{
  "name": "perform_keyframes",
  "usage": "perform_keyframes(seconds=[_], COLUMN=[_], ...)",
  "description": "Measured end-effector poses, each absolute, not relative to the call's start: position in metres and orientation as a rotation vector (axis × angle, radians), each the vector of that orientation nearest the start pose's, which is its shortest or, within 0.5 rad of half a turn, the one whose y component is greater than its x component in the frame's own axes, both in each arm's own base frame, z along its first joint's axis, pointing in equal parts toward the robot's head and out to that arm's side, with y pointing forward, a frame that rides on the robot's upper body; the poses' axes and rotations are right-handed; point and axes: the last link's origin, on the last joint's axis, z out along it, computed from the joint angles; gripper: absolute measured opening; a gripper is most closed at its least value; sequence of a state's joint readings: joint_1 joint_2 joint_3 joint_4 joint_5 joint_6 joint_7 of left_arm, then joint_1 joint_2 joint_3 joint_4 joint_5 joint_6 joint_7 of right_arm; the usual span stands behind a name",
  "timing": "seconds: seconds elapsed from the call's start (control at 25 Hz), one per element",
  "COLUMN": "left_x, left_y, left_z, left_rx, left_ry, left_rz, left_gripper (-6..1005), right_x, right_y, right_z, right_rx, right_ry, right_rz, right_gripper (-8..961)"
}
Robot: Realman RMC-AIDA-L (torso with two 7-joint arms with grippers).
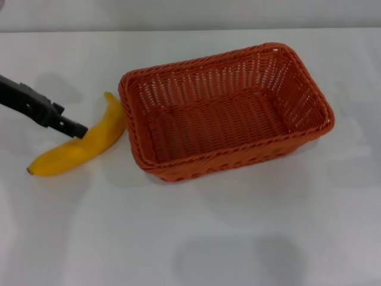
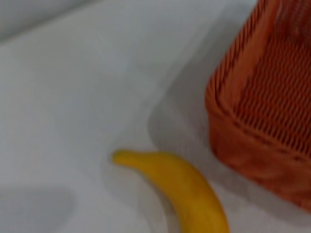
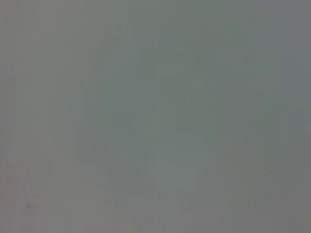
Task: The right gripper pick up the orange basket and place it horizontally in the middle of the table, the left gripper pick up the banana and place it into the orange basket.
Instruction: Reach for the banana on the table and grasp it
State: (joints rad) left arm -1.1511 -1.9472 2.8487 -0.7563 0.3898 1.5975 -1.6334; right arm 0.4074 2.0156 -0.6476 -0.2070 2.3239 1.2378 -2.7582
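The orange basket [image 1: 223, 110] stands empty on the white table [image 1: 250, 238], its long side running roughly left to right, slightly turned. The yellow banana [image 1: 80, 149] lies on the table just left of the basket, its upper end close to the basket's left rim. My left gripper [image 1: 77, 128] reaches in from the left edge and its tip is over the banana's middle. In the left wrist view the banana [image 2: 187, 194] lies close by, beside a corner of the basket [image 2: 262, 116]. The right gripper is out of view; its wrist view shows only a plain grey surface.
The table's far edge [image 1: 190, 30] runs along the top of the head view. A faint shadow [image 1: 238, 256] falls on the table in front of the basket.
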Motion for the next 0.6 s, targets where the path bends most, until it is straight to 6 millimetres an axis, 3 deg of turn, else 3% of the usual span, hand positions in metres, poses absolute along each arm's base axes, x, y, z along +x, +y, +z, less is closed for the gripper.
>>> perform_keyframes(seconds=[0.6], left_x=[-0.265], left_y=[0.402], left_z=[0.037], left_rx=[-2.677], left_ry=[-0.944], left_rz=[0.479], left_gripper=[870], right_x=[0.359], right_y=[0.338], right_z=[0.077], right_rx=[-1.514], right_ry=[0.409], right_rz=[0.699], right_gripper=[637])
